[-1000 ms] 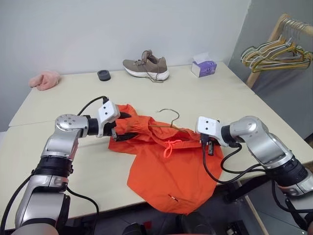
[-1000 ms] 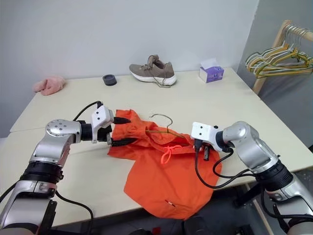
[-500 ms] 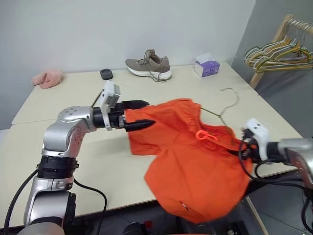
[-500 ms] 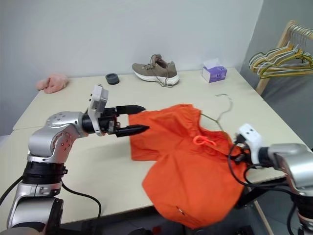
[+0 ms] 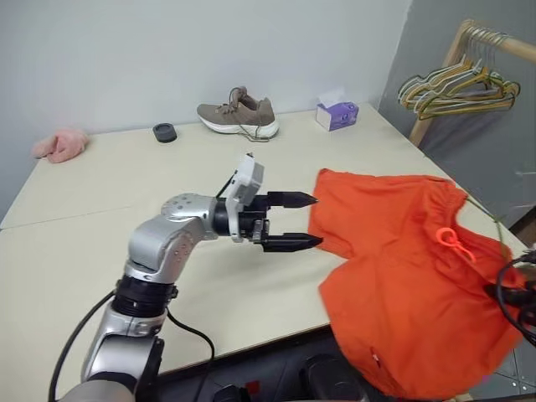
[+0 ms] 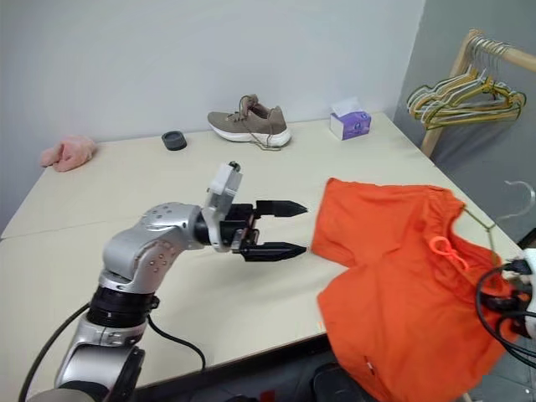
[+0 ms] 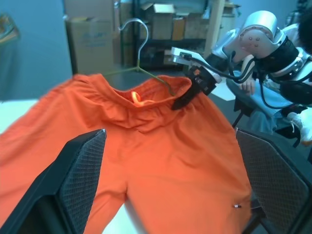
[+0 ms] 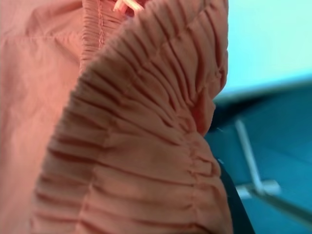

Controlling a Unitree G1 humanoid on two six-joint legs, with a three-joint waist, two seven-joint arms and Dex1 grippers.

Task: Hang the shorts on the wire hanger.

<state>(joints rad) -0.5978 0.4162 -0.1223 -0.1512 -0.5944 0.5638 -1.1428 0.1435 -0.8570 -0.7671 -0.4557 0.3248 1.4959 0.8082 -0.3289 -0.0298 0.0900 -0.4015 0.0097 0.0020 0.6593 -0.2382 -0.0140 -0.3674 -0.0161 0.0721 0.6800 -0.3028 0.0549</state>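
Shorts on wire hanger, clenched by right gripper; left gripper released beside them; lift level.

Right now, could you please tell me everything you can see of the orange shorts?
The shorts are bright orange, thin woven-looking fabric with a gathered elastic waistband and a looped orange drawstring. They lie at the table's right corner, one leg spread on the top, the rest hanging over the edge. The wire hanger runs inside the waistband, its hook sticking out. The right gripper pinches the waistband; the open left gripper is close beside the shorts, apart from them.
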